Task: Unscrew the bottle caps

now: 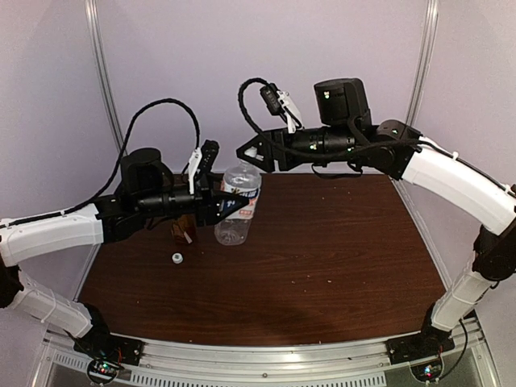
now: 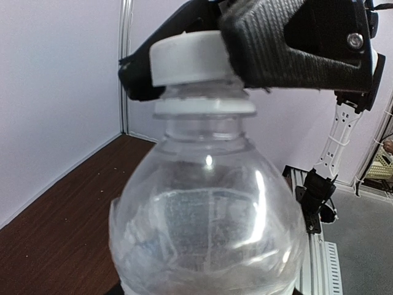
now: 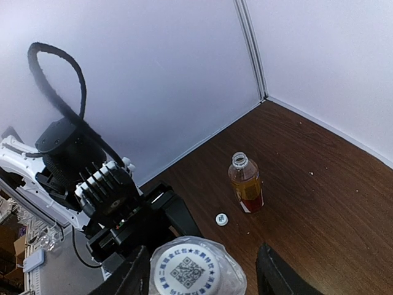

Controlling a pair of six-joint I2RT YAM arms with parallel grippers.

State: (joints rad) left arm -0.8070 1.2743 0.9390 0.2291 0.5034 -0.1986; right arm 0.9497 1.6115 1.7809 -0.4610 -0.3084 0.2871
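**A:** Top view: your left gripper is clamped round the middle of the clear bottle, which is held tilted above the table. Your right gripper sits over the bottle's neck

**B:** Anything in your way?

**A:** The amber bottle is just beside the clear one, half hidden under your left arm. A loose cap lies on the wood near it, apart from both bottles

**B:** Left wrist?

**A:** The white cap sits on top of the clear bottle's neck, with the right gripper's fingers on either side. The near pad covers the cap's edge

**B:** Clamped?

**A:** Not yet. The right wrist view shows the jaws part open, straddling the cap with a gap on one side. Further out the amber bottle stands uncapped, the loose cap near its base
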